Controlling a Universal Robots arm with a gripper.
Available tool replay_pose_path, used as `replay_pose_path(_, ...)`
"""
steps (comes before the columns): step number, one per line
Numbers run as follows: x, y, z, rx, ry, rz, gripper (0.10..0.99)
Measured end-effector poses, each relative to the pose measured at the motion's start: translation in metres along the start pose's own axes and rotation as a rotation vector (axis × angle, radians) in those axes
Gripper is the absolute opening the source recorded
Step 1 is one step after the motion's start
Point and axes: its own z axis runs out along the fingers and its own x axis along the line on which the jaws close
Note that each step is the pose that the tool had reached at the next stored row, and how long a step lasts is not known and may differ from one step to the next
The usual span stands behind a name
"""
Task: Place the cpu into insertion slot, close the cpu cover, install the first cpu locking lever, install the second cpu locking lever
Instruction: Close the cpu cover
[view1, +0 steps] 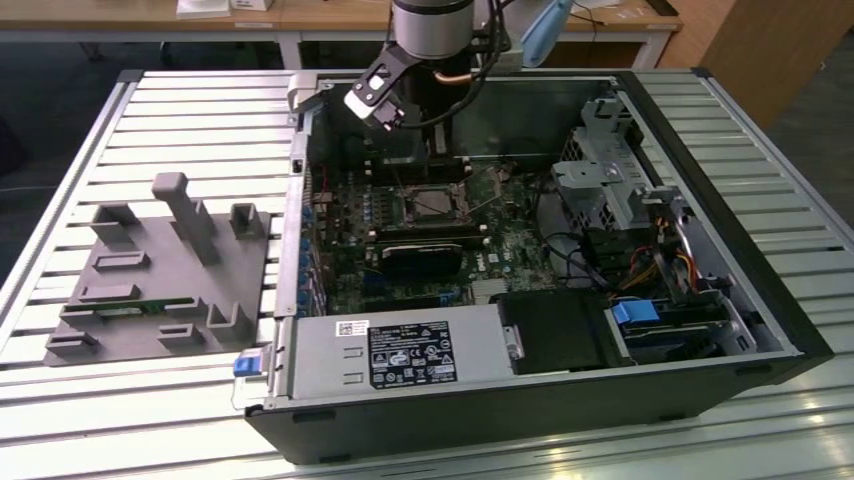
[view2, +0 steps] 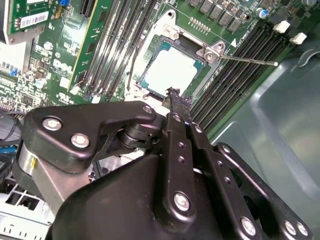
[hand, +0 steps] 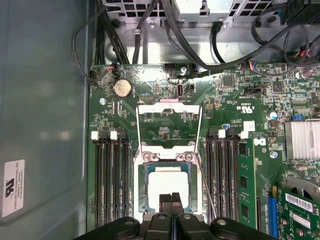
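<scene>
cpu (hand: 169, 186) sits in the insertion slot (hand: 141, 196), cpu cover (hand: 168, 105) flipped open. gripper (hand: 171, 199) hangs at the chip's edge, its 2 fingers (hand: 165, 202) pressed together, holding nothing.

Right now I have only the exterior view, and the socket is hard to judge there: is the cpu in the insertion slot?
Observer: Yes; in the first wrist view the cpu lies flat inside the insertion slot.
Operator: Is the cpu cover down?
Observer: No; the cpu cover is swung back off the slot, with the board showing through its window.
Operator: And the gripper?
Observer: In both wrist views the gripper is shut, tips over one edge of the cpu, nothing between them.
</scene>
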Motion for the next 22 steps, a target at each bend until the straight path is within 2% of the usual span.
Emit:
replay_pose_path(7,0.0003,0.0012,-0.0129,0.0,-0.0014,0.0,0.106)
replay_pose_path(14,0.0003,0.0029,-0.0134,0.0,-0.0017,0.0,0.106)
replay_pose_path(22,0.0007,0.0148,-0.0123,0.0,-0.0015,0.0,0.106)
